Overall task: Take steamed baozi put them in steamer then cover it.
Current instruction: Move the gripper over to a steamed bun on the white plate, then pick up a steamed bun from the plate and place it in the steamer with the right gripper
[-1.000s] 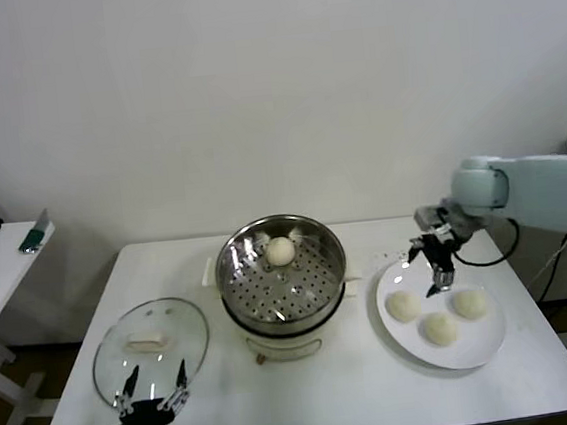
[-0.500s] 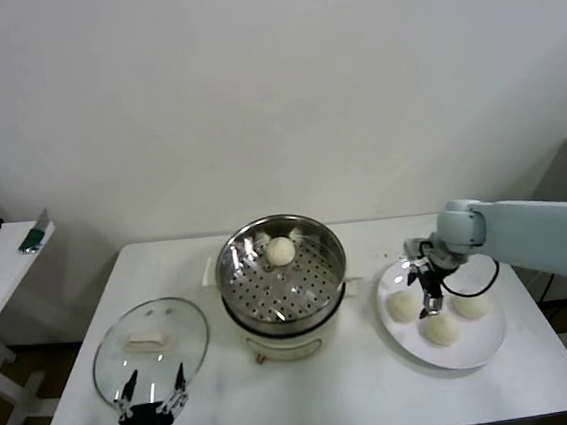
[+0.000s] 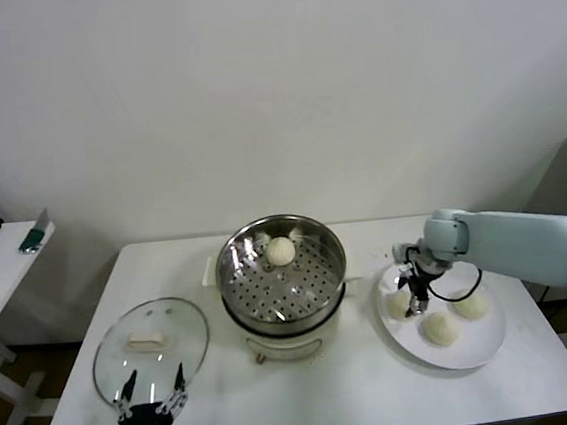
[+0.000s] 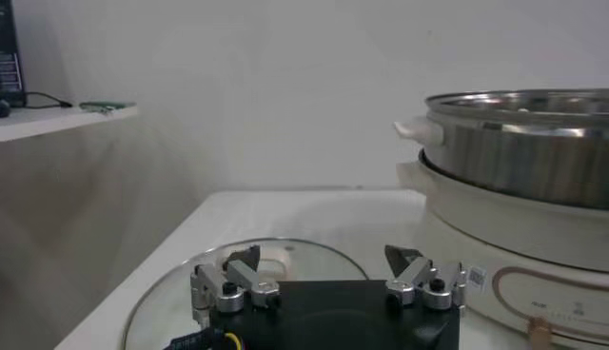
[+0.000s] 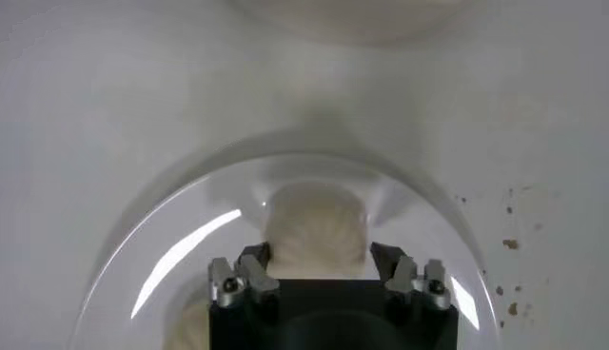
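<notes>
The right gripper (image 3: 412, 296) is lowered onto the white plate (image 3: 478, 352), at the edge of the plate nearest the steamer. In the right wrist view its two fingers (image 5: 249, 270) stand on either side of one bun (image 5: 315, 231), touching or nearly touching its flanks; whether the grip is fully made cannot be told. This bun (image 3: 400, 304) lies directly below the gripper. Two further buns rest on the same plate just beyond it: one (image 3: 438, 328) toward the robot and one (image 3: 469, 304) on the side away from the steamer. All three sit close together without clearly touching. The steamer (image 3: 282, 283) stands on the table (image 3: 361, 386) beside the plate, on the gripper's left, with its lid off. A fourth bun (image 3: 280, 251) lies inside it on the perforated floor, near the far wall. Farther left, past the steamer, the glass lid (image 3: 150, 346) lies flat on the table with its white handle (image 3: 145, 341) facing up. The left gripper (image 3: 152, 394) hovers at the near edge of this lid with its fingers spread wide and nothing between them; the left wrist view shows the lid rim (image 4: 285, 249) just ahead of the fingertips (image 4: 249, 257) and the steamer wall (image 4: 533, 143) to one side.
</notes>
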